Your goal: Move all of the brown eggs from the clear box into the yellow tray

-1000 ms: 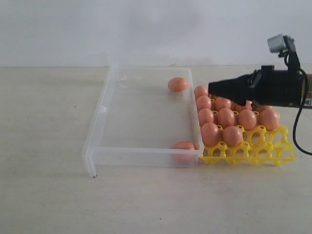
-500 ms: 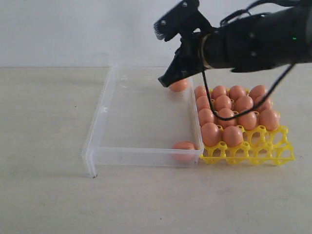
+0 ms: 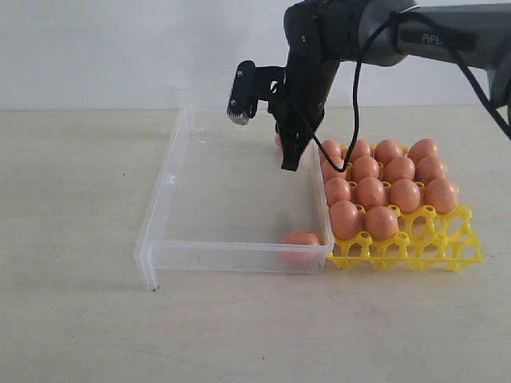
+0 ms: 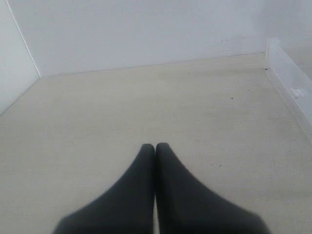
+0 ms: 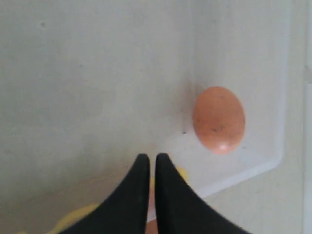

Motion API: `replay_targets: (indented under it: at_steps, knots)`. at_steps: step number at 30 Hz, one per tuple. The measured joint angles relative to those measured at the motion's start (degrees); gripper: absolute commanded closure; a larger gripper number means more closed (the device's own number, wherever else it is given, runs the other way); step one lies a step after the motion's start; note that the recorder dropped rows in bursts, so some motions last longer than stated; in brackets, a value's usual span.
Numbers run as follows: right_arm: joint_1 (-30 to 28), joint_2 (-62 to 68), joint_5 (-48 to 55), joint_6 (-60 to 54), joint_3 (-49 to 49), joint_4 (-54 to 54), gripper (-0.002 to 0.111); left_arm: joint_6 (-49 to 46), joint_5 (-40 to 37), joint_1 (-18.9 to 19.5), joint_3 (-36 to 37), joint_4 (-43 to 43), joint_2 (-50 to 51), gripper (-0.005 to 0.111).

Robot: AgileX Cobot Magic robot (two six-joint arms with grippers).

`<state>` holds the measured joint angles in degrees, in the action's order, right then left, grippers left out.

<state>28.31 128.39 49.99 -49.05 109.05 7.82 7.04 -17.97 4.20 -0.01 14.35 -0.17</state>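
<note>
Noted orange-brown across the brown eggs (image 3: 371, 191) at centre right of the frame; same orange-brown on the lone egg (image 3: 302, 238) low in the clear box (image 3: 164, 179). Found faint dark specks and a small white glint on the speckled egg (image 5: 218, 119) in the right wrist view. Recorded bright yellow on the yellow tray (image 3: 415, 249), open lattice pattern. Logged the box as colourless, see-through, whitish along the edges. Marked matte black on the right hand (image 3: 289, 163) and the left hand (image 4: 155, 148); black with pale lettering on the right arm (image 3: 383, 32). Put down plain beige for the surface (image 3: 80, 319), off-white for the wall (image 3: 120, 48).
</note>
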Motion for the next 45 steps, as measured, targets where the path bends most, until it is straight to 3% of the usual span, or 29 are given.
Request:
replay_targets:
  at_steps: [1, 3, 4, 13, 23, 45]
  knots:
    - [-0.35, 0.27, -1.18, -0.90, 0.12, -0.05, 0.071, 0.00, 0.00, 0.00, 0.00, 0.00, 0.00, 0.111]
    - [-1.00, 1.41, -4.15, -3.59, 0.35, -0.43, 0.050, 0.00, 0.00, 0.00, 0.00, 0.00, 0.00, 0.111]
    - [-1.00, 2.38, -5.60, -4.67, 0.45, -0.43, 0.048, 0.00, 0.00, 0.00, 0.00, 0.00, 0.00, 0.111]
    - [-1.00, 7.14, -19.15, -5.32, 0.45, -0.67, 0.047, 0.00, 0.00, 0.00, 0.00, 0.00, 0.00, 0.111]
    - [-4.37, 8.31, -20.59, -4.89, 0.45, -0.87, 0.048, 0.00, 0.00, 0.00, 0.00, 0.00, 0.00, 0.111]
    - [-5.08, 8.31, -22.94, -4.21, 0.45, -4.31, 0.048, 0.00, 0.00, 0.00, 0.00, 0.00, 0.00, 0.111]
